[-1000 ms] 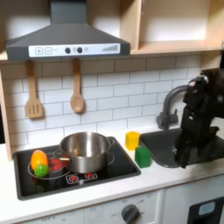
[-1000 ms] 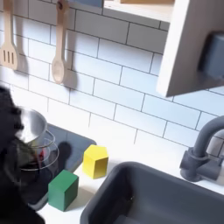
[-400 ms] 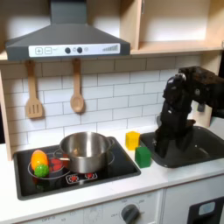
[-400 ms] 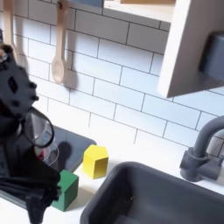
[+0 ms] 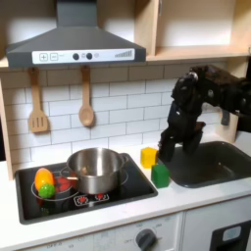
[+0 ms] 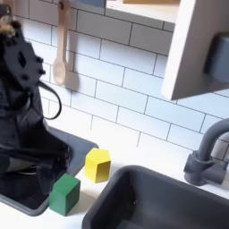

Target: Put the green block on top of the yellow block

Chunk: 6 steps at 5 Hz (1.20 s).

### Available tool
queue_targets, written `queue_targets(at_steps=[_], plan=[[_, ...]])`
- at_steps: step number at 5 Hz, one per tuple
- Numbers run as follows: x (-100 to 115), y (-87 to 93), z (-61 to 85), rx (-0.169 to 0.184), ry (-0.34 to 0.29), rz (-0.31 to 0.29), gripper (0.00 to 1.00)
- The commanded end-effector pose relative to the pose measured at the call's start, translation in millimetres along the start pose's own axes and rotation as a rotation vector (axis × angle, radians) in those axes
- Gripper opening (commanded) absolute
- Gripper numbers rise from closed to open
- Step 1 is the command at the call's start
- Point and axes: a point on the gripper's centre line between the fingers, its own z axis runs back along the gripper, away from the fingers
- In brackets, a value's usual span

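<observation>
The green block (image 5: 159, 175) sits on the white counter between the stove and the sink, also seen near the bottom of the second exterior view (image 6: 64, 193). The yellow block (image 5: 148, 157) stands just behind it, nearer the tiled wall (image 6: 97, 165); the two are close but apart. My gripper (image 5: 167, 150) hangs a little above the green block and slightly to the first exterior view's right, touching neither block. Its fingers look spread, with nothing between them. In the second exterior view my black arm (image 6: 27, 107) hides part of the stove.
A steel pot (image 5: 95, 169) stands on the black stove (image 5: 127, 191), with rounded toy food (image 5: 44, 181) at the stove's left end. The dark sink (image 5: 211, 162) and its tap (image 6: 207, 152) lie to the first exterior view's right. Wooden utensils (image 5: 86, 103) hang on the wall.
My arm has swung from over the sink toward the first exterior view's left and now hovers over the green block. The blocks have not moved.
</observation>
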Motion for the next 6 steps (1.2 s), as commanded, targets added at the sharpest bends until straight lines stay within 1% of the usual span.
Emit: queue_targets(at_steps=[1, 2, 3, 4, 5, 6], plan=[[33, 6.1, 9.5, 0.033, -0.100, 0.029, 1.00], [44, 7.8, 13.7, 0.031, -0.123, 0.030, 0.37], [57, 8.4, 18.9, 0.029, -0.158, 0.038, 0.00], [68, 12.2, 25.8, 0.022, -0.185, 0.050, 0.00], [78, 14.7, 29.9, 0.030, -0.214, 0.058, 0.00], [93, 19.8, 39.9, 0.034, -0.255, 0.081, 0.00]])
